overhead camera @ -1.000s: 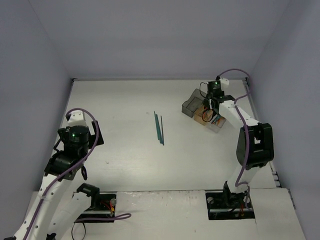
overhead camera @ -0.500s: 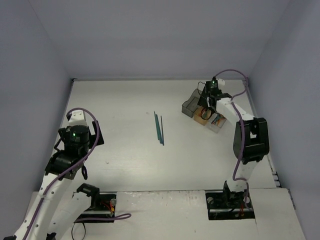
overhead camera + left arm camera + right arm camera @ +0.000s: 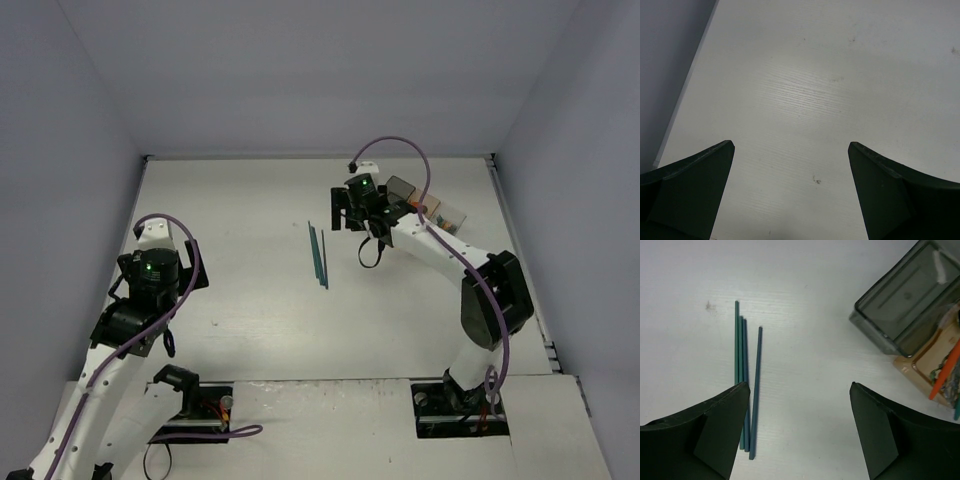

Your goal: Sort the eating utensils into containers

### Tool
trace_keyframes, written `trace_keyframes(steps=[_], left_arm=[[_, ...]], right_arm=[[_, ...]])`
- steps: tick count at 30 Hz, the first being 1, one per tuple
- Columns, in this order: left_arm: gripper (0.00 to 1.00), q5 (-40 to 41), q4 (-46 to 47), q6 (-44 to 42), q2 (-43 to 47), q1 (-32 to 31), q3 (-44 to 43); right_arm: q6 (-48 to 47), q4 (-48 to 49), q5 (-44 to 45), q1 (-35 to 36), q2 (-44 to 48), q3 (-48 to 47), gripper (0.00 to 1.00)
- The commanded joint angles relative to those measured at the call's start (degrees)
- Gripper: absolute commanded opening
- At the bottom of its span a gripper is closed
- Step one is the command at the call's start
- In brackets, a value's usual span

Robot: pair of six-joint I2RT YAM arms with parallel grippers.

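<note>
Right gripper (image 3: 799, 388) was wide apart, holding nothing. Teal utensils (image 3: 742, 355) lay bunched on the table (image 3: 805, 300) beside one finger. Dark grey bin (image 3: 875, 326) and orange-tan bin (image 3: 916, 371) sat near. Left gripper (image 3: 790, 146) was wide, empty.

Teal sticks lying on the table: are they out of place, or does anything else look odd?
Yes. Several teal utensils lie loose on the table, side by side, apart from the orange-tan bin, which holds others; the dark grey bin beside it looks empty. Nothing appears spilled or broken.
</note>
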State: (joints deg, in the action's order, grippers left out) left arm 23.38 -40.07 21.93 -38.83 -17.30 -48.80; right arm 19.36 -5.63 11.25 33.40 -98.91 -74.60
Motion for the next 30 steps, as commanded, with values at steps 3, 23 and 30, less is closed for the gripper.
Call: trace_keyframes(steps=[3,23,30], left_arm=[[0.97,0.1,2.2,0.4,-0.1,-0.1,-0.7],[0.97,0.2,2.1,0.4,0.6,-0.1,-0.6],[0.97,0.1,2.2,0.4,0.5,-0.2,-0.6]], right_arm=[[0.9,2.8,2.6,4.7,-5.0,-0.6,0.7],[8.4,5.4,8.2,9.2,-16.1,-0.6,0.35],[9.4,6.9,8.2,9.8,-15.6,3.0,0.15]])
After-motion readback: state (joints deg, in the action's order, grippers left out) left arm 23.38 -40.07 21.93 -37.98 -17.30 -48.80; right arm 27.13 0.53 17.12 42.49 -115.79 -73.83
